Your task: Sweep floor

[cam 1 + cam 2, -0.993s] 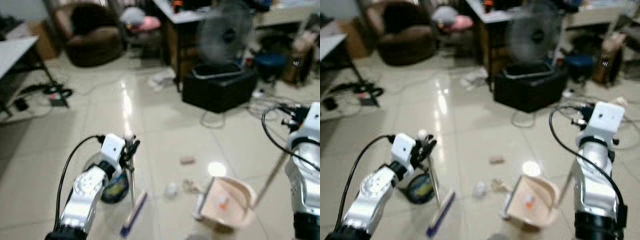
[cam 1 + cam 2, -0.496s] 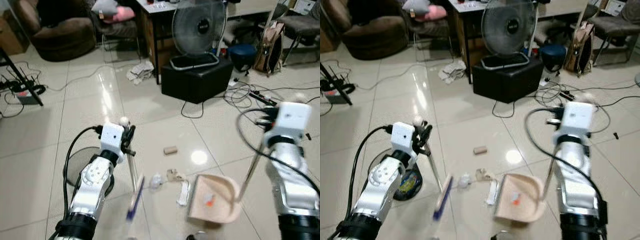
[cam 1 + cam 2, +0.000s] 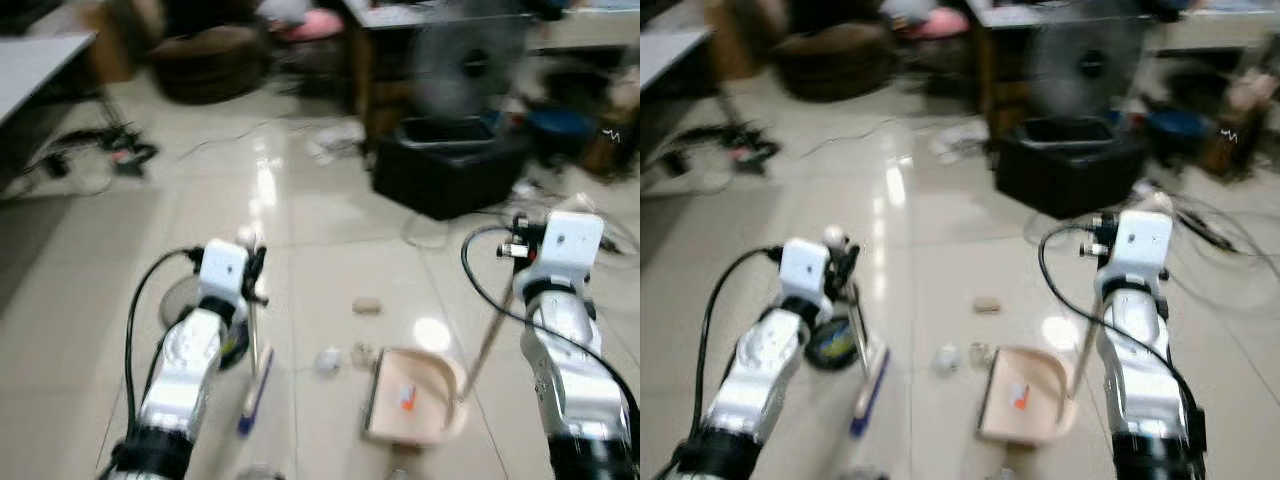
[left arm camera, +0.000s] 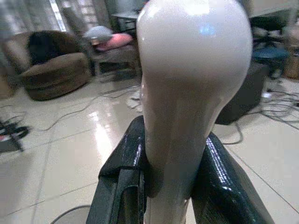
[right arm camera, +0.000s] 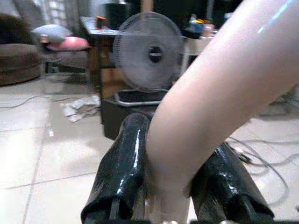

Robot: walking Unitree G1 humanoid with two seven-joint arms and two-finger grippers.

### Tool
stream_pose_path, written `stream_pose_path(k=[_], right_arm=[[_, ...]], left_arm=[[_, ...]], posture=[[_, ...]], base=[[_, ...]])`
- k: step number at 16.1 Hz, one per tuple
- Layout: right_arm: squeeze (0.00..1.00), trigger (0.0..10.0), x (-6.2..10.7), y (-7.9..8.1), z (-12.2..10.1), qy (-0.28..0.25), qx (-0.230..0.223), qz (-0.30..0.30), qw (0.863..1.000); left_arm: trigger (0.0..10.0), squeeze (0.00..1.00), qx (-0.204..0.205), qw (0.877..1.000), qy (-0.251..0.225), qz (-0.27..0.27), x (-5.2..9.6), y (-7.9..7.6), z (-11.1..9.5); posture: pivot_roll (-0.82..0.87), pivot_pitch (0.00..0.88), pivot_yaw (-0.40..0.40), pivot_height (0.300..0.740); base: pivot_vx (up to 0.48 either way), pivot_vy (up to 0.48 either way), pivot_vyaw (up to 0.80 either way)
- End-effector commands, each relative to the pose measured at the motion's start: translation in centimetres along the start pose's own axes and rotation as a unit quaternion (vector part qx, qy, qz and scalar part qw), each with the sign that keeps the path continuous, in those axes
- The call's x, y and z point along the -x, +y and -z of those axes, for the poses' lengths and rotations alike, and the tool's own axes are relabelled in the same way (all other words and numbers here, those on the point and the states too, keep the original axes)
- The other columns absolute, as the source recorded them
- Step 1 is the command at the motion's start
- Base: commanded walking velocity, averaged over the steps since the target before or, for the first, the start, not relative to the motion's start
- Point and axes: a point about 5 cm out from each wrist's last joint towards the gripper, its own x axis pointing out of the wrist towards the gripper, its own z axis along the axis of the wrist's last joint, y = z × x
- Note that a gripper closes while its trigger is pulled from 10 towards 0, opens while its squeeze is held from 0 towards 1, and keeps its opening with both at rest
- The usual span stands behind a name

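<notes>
My left gripper [image 3: 252, 272] is shut on the cream handle of a broom [image 4: 187, 93]. The broom's blue brush head [image 3: 255, 392] rests on the tiled floor. My right gripper [image 5: 170, 186] is shut on the top of the long handle [image 3: 487, 338] of a beige dustpan [image 3: 430, 405]. The dustpan sits on the floor with an orange scrap [image 3: 406, 398] inside it. Between brush and dustpan lie a white crumpled bit [image 3: 327, 360] and a small scrap [image 3: 360, 354]. A brown piece [image 3: 367, 305] lies a little farther off.
A black box [image 3: 450, 178] with a fan [image 3: 470, 65] on it stands ahead, with cables [image 3: 425, 232] trailing around it. Papers [image 3: 338, 140] lie on the floor. A brown armchair [image 3: 210, 60] is far left, a table [image 3: 35, 70] at the left edge. A dark bin stands by the broom.
The whole picture has swung and blurred, so the camera moved. Both grippers keep their holds. Broom head, dustpan and scraps lie much as before relative to each other.
</notes>
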Motion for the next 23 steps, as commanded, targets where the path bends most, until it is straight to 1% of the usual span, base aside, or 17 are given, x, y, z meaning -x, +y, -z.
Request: stream_pose_path(k=[1,3,6,17,23], right_arm=[[0.00,10.0,0.0,0.4,-0.8,-0.025,-0.003,-0.010,1.000],[0.00,10.0,0.1,0.7,-0.7,-0.022,-0.004,-0.020,1.000],[0.00,10.0,0.1,0.7,-0.4,-0.018,-0.004,-0.020,1.000],[0.00,10.0,0.1,0.5,-0.1,-0.016,-0.002,-0.019,1.000],[0.00,10.0,-0.2,0.7,-0.2,-0.017,0.003,-0.025,1.000]], left_arm=[[10.0,0.00,-0.011,1.000,-0.023,-0.014,-0.1,0.6,-1.3],[10.0,0.00,-0.012,0.999,-0.033,-0.022,-0.2,0.8,-2.1],[10.0,0.00,-0.010,0.999,-0.040,-0.028,-0.4,1.0,-2.7],[10.0,0.00,-0.015,0.999,-0.024,-0.026,-0.2,0.7,-2.3],[10.0,0.00,-0.013,0.999,-0.023,-0.028,-0.5,0.8,-2.4]], posture=[[-0.04,0.000,0.042,0.740],[-0.03,0.000,0.044,0.740],[-0.03,0.000,0.047,0.740],[-0.03,0.000,0.056,0.740],[-0.03,0.000,0.052,0.740]], base=[[0.000,-0.401,0.80],[0.000,-0.401,0.80],[0.000,-0.399,0.80],[0.000,-0.400,0.80],[0.000,-0.400,0.80]])
